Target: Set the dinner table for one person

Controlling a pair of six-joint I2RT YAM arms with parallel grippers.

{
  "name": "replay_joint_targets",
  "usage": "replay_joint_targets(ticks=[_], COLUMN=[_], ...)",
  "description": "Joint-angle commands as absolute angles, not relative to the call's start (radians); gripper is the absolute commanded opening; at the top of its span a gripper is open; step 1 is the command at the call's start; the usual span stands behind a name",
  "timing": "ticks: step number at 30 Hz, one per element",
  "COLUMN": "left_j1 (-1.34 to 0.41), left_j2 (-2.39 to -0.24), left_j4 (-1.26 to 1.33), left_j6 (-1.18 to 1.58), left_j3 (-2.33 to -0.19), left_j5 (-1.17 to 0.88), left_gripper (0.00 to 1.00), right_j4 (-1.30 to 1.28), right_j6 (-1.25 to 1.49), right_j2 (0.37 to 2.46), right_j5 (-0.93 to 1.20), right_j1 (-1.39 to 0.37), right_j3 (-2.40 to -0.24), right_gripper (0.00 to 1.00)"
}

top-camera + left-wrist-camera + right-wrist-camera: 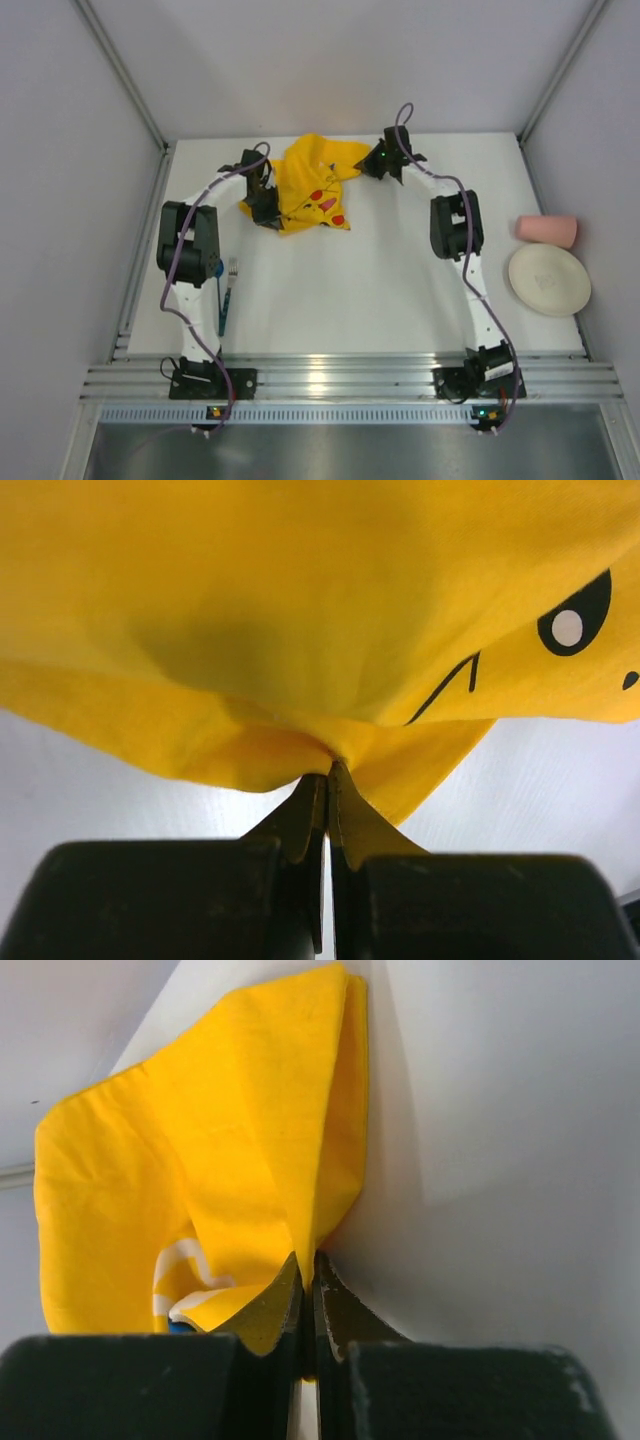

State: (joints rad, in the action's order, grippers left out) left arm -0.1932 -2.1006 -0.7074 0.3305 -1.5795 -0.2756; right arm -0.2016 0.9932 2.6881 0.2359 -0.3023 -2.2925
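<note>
The yellow Pikachu-print cloth (pixel 312 185) lies bunched at the back middle of the white dinner table (pixel 380 290). My left gripper (pixel 268 205) is shut on the cloth's left edge; its jaws pinch a fold of the cloth (pixel 300 610) in the left wrist view. My right gripper (pixel 372 162) is shut on the cloth's right corner; a fold of the cloth (pixel 220 1160) rises from between its jaws in the right wrist view. A fork with a blue handle (pixel 227 295) lies at the left. A white plate (pixel 548 280) and a pink cup (pixel 546 230) on its side sit at the right.
White walls enclose the table at the back and sides. Metal rails (pixel 340 380) run along the near edge by the arm bases. The plate and cup lie close to the right wall.
</note>
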Motion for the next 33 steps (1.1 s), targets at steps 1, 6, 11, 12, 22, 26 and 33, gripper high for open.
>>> replay_joint_targets(ticks=[1, 6, 11, 12, 22, 26, 33], left_j1=[-0.150, -0.046, -0.008, -0.008, -0.011, -0.063, -0.117], left_j2=[-2.027, -1.945, -1.916, -1.907, -1.948, -1.936, -2.101], left_j4=[-0.770, -0.790, -0.810, -0.814, -0.804, -0.782, -0.768], left_j6=[0.302, 0.327, 0.343, 0.351, 0.500, 0.480, 0.442], left_j3=[-1.643, -1.643, -1.652, -1.655, -1.646, -1.643, -1.917], left_j5=[-0.262, -0.233, -0.195, -0.189, -0.346, -0.338, -0.285], left_gripper=[0.00, 0.00, 0.00, 0.00, 0.22, 0.99, 0.98], right_j4=[-0.332, -0.622, -0.704, -0.703, -0.635, -0.693, -0.588], right_j6=[0.870, 0.710, 0.620, 0.608, 0.614, 0.609, 0.571], right_j2=[2.525, 2.444, 2.389, 2.384, 2.359, 2.179, 1.893], right_j5=[0.138, 0.005, -0.064, -0.072, 0.207, 0.199, 0.207], right_j1=[-0.201, -0.063, -0.021, -0.021, -0.020, -0.020, -0.044], right_j3=[-2.230, -2.376, -2.385, -2.384, -2.356, -2.034, -1.563], right_gripper=[0.00, 0.00, 0.00, 0.00, 1.00, 1.00, 1.00])
